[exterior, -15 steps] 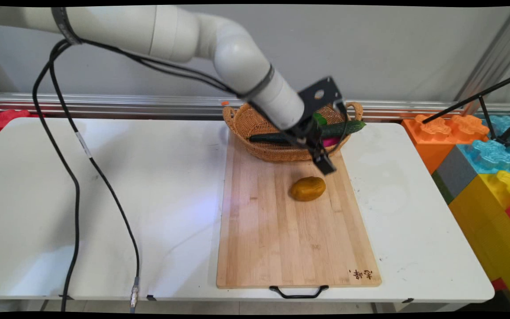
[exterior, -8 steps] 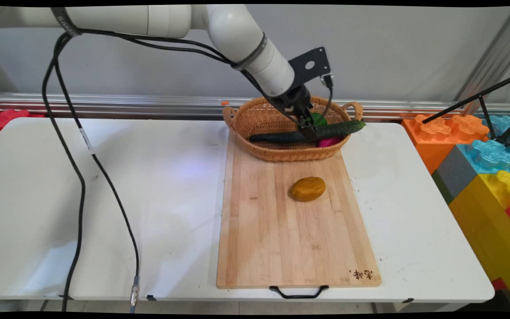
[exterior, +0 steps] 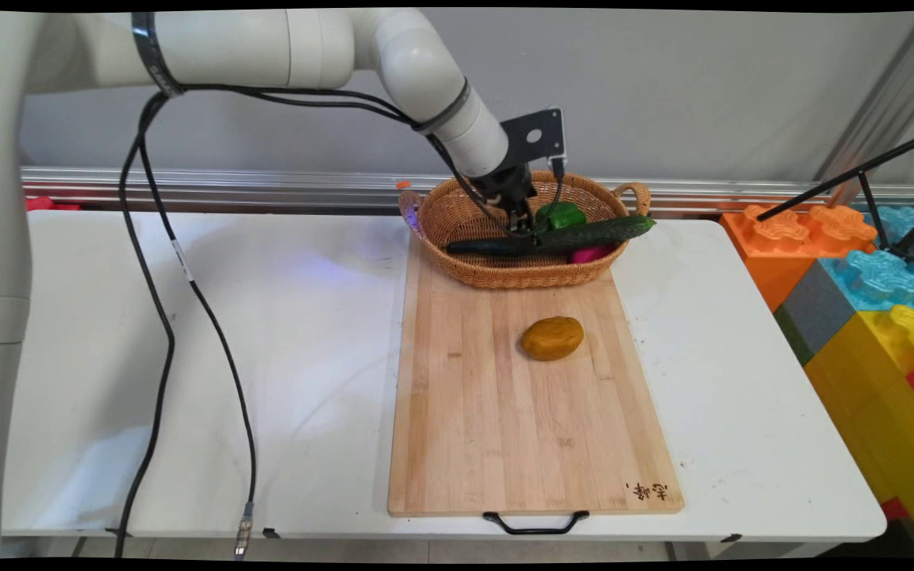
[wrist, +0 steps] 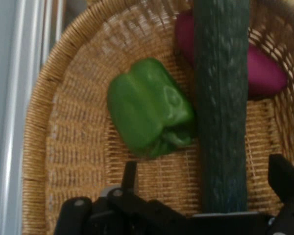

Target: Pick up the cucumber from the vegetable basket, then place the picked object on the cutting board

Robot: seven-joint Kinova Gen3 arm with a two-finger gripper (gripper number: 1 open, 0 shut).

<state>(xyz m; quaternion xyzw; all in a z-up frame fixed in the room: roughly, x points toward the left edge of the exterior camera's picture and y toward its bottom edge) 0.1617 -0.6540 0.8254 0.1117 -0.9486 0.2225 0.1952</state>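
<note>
White desk [exterior: 187, 357], grey wall behind, toy blocks [exterior: 862, 277] off its right edge. A bamboo cutting board [exterior: 520, 428] runs from the near edge to the far edge; a yellow-brown potato [exterior: 552, 338] lies on its far half. The wicker basket [exterior: 465, 218] on the board's far end holds a cucumber [wrist: 220, 112], green pepper [wrist: 149, 112] and magenta item [wrist: 264, 73]. Claw [wrist: 203, 191], fingers spread and empty, straddles the cucumber: probably stiff, long, bumpy-skinned, best gripped mid-length.
</note>
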